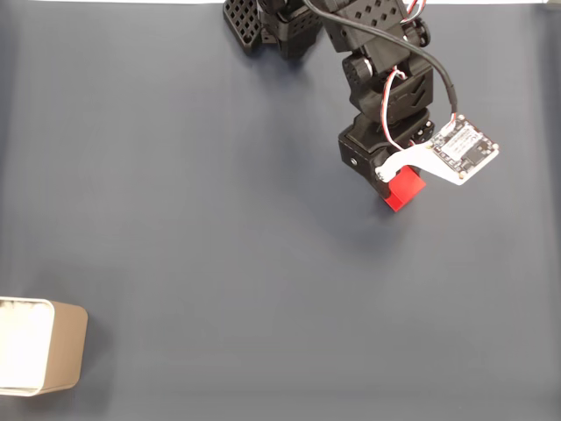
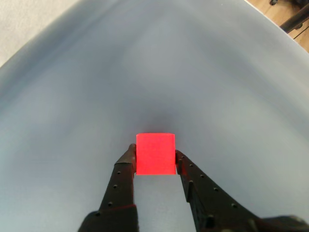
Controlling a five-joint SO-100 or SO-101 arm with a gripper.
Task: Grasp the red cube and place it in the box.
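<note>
The red cube (image 1: pixel 406 191) sits right of the middle of the dark blue-grey table, partly under the black arm in the fixed view. In the wrist view the red cube (image 2: pixel 155 153) is held between the two black fingertips, which press on its left and right faces. My gripper (image 1: pixel 394 181) (image 2: pixel 154 162) is shut on it. I cannot tell whether the cube rests on the table or hangs just above it. The beige box (image 1: pixel 68 346), with a white inside, stands at the bottom left corner of the fixed view, far from the gripper.
The arm's black base (image 1: pixel 289 22) stands at the top edge of the fixed view. A white circuit board (image 1: pixel 465 149) with wires sticks out to the right of the wrist. Bare table surface (image 1: pixel 228 263) lies between the cube and the box.
</note>
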